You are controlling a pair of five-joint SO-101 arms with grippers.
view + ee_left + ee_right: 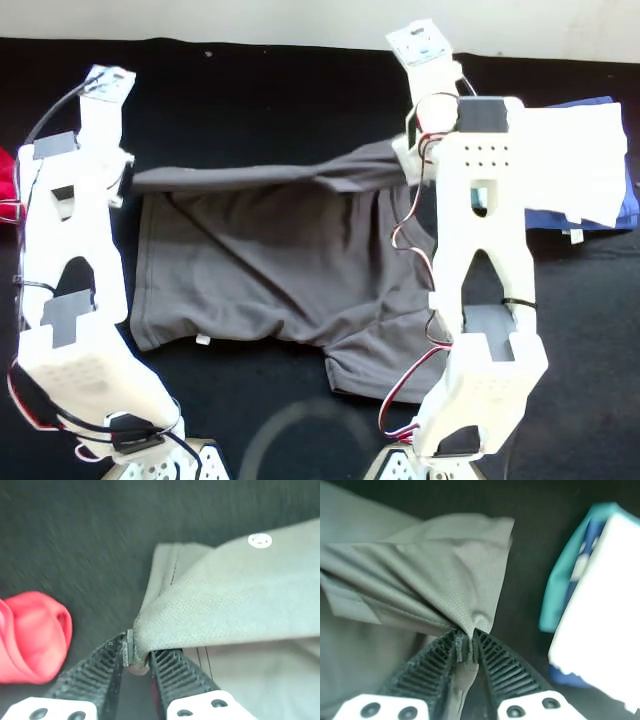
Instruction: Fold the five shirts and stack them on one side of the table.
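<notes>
Your left gripper (136, 655) and right gripper (466, 642) each pinch a far corner of the grey shirt (270, 260), which lies mid-table with its first fold begun. A white shirt (570, 160) lies folded on a blue shirt (628, 205) beside your right arm. A red shirt (30, 635) waits on the left. You look well short of finished.

No text, number or sign can be read anywhere. The grey shirt (270, 260) carries a small white tag (203, 340) at its near hem, too small to show any print. In the left wrist view a small round pale mark (260, 541) sits on the same shirt's fabric, its detail too blurred to make out. Another white label (572, 236) sits at the edge of the blue shirt (628, 205), equally illegible
</notes>
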